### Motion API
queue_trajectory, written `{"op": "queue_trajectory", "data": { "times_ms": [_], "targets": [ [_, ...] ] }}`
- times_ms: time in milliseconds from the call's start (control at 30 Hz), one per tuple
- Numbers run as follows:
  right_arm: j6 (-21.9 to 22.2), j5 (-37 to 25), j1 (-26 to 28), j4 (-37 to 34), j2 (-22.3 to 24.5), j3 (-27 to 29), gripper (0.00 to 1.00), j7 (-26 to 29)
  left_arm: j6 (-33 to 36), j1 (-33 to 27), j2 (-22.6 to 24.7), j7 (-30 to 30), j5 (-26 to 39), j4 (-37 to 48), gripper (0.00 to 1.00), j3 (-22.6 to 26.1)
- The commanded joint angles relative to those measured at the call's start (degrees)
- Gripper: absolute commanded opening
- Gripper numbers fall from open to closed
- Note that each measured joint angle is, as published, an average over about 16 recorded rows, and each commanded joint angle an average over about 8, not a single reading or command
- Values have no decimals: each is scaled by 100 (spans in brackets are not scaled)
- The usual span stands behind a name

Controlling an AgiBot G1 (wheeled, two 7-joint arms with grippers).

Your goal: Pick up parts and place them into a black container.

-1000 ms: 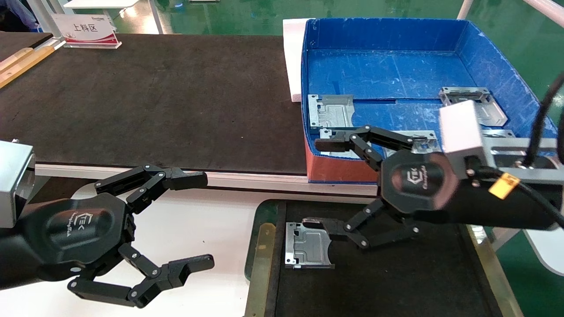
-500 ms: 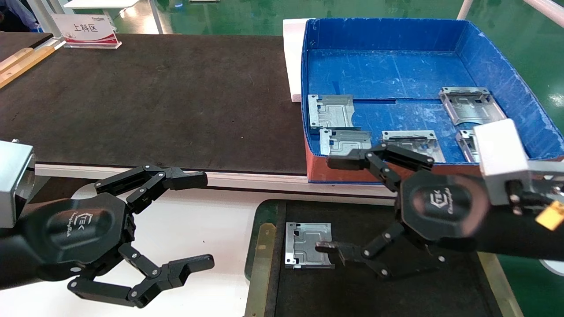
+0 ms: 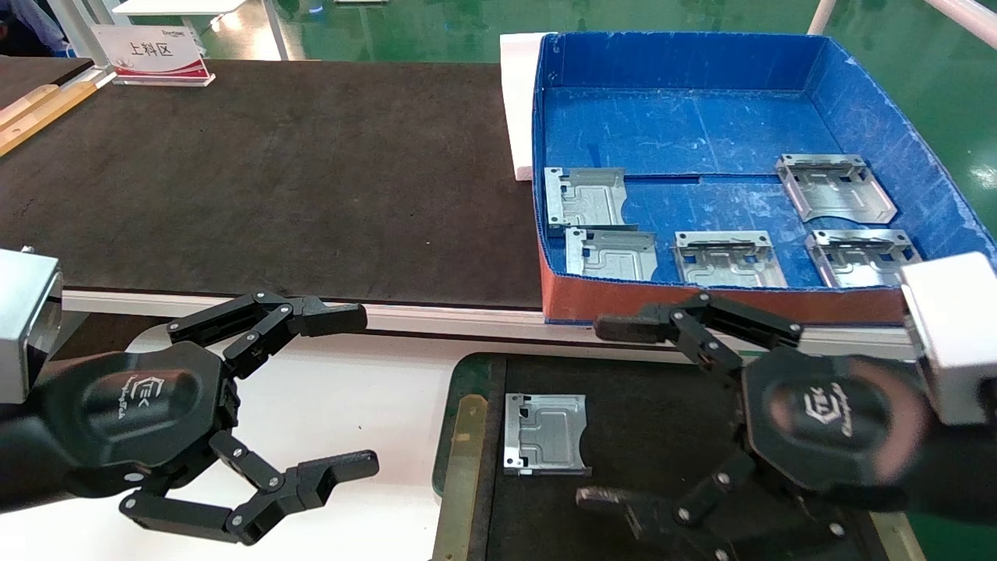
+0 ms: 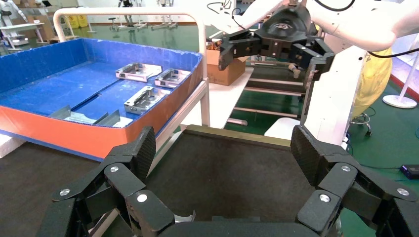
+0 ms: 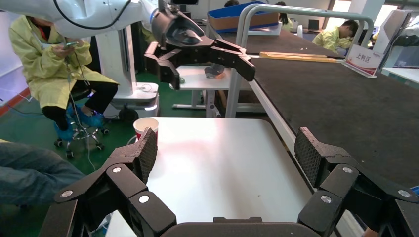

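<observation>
While 1 part (image 3: 543, 433) occupies black container (image 3: 779, 374), 5 fill box (image 3: 701, 101).

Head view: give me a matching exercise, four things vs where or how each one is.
Things:
1. right gripper
2. left gripper
3. single part
4. five parts

Places or states:
A. lying in the blue box
B. open over the white table, empty
C. flat on the black container floor, near its left rim
D. open above the black container, holding nothing

Pairs: 1-D, 2-B, 3-C, 4-A
</observation>
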Motion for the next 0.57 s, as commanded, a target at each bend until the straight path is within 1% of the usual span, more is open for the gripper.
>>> {"op": "queue_trajectory", "data": {
  "times_ms": [33,233,567],
  "targets": [
    [13,48,-102,104,58,65,100,62,0,0,0,0,0,0,100,0],
    [28,110,-225,223,127,144,100,117,-2,1,0,0,-1,1,100,0],
    [29,99,-177,176,102,117,100,96,-2,1,0,0,-1,1,100,0]
  ]
}}
